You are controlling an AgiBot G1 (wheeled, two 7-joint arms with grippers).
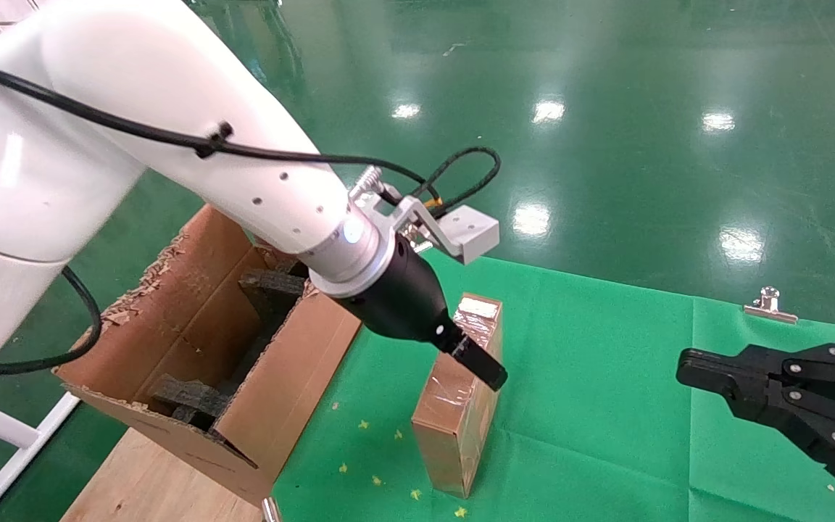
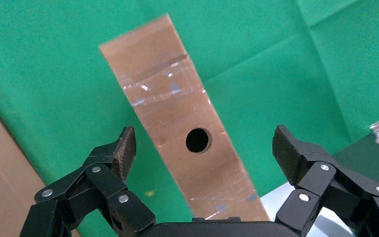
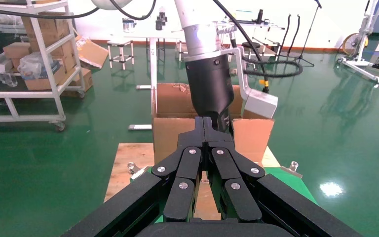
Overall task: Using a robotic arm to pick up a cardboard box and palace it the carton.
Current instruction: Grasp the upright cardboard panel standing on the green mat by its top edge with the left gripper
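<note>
— While the left gripper (image 2: 202, 148) hangs over the cardboard box (image 1: 459, 391), how do its fingers stand?
— Spread wide, astride it, touching nothing.
— And the box?
— On green cloth (image 1: 606, 406), beside the carton (image 1: 200, 348). Right gripper (image 1: 686, 366) — pressed together.

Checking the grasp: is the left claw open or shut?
Open: the left claw has its fingers spread on either side of the cardboard box, not touching it.
</note>
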